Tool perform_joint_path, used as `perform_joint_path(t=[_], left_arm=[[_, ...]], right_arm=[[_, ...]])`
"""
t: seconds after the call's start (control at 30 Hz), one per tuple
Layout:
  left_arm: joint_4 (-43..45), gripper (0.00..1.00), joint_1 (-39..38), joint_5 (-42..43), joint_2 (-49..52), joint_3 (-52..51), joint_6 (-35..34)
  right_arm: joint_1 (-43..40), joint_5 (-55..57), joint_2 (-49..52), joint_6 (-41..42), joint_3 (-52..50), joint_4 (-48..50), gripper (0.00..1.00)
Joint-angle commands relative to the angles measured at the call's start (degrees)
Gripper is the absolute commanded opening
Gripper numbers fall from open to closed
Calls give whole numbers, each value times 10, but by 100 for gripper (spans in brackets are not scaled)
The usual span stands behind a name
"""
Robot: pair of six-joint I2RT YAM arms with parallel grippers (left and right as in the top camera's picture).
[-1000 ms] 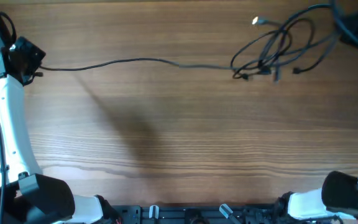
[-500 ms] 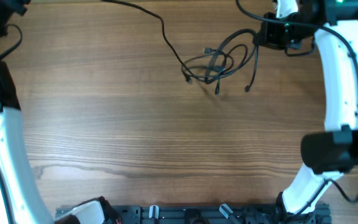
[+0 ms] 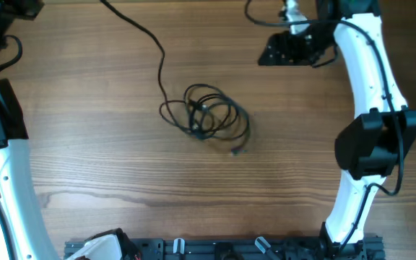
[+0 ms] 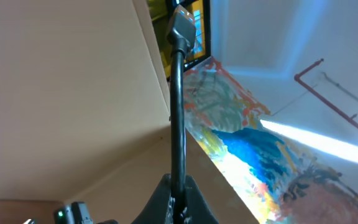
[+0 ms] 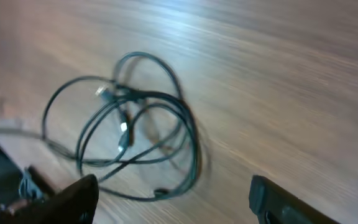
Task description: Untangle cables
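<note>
Cables (image 3: 206,115) are seen bunched in a loose knotted coil on the desk (image 3: 193,195), roughly mid-desk and slightly towards the far side in the overhead view. Several overlapping loops are visible, with a tighter tangle at the centre. One small connector (image 3: 235,150) is seen lying on the wood just off the coil's near-right edge. A single strand (image 3: 159,54) is led out of the coil's left side and bent up and away to the far-left corner, where it leaves the overhead picture near the left arm.

Left tool (image 4: 178,190): closed on a cable, as seen in the left wrist view. The cord is pinched between the fingers and stands straight up out of them, ending in a plug (image 4: 182,28) at the top. That camera is pointed at walls and ceiling.

Right tool (image 5: 173,183): spread wide, nothing held. In the right wrist view both fingers are seen at the bottom corners, with the coil lying on the desk beyond and between them, not touched. In the overhead view this tool is located at the far edge, right of centre, well apart from the coil
</note>
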Motion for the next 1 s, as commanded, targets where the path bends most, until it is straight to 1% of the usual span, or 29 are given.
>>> perform_joint_path(t=[0.0, 0.1, 0.2, 0.3, 0.43, 0.6, 0.7, 0.77, 0.8, 0.87, 0.9, 0.93, 0.97], left_arm=[[-16, 4, -2, -21, -4, 2, -11], [-67, 4, -2, -42, -3, 2, -10], [-107, 4, -2, -58, -3, 2, -5], [-106, 4, -2, -60, -3, 2, 3], [-106, 4, -2, -61, -3, 2, 3], [-107, 4, -2, -60, -2, 2, 6], [-107, 4, -2, -59, 2, 2, 5], [-107, 4, -2, -57, 4, 2, 6], [-107, 4, -2, -57, 4, 2, 6], [-108, 4, -2, -58, 4, 2, 11], [-115, 4, -2, -58, 4, 2, 27], [-122, 4, -2, -58, 4, 2, 40], [-158, 4, -2, -62, 4, 2, 61]], right_arm=[[71, -84, -27, -61, -7, 30, 80], [134, -119, -26, -57, -33, 85, 80], [189, -127, -26, -6, -98, 187, 79], [233, -145, -26, 21, -181, 306, 78], [268, -172, -26, 48, -251, 404, 74], [282, -234, -26, 69, -264, 475, 69], [285, -231, -23, 100, -268, 517, 59], [291, -196, -23, 130, -280, 547, 51], [300, -146, -23, 156, -291, 570, 42], [309, -106, -23, 177, -301, 596, 33], [314, -92, -23, 187, -301, 601, 25], [317, -87, -23, 192, -301, 607, 21], [322, -82, -23, 197, -301, 618, 7]])
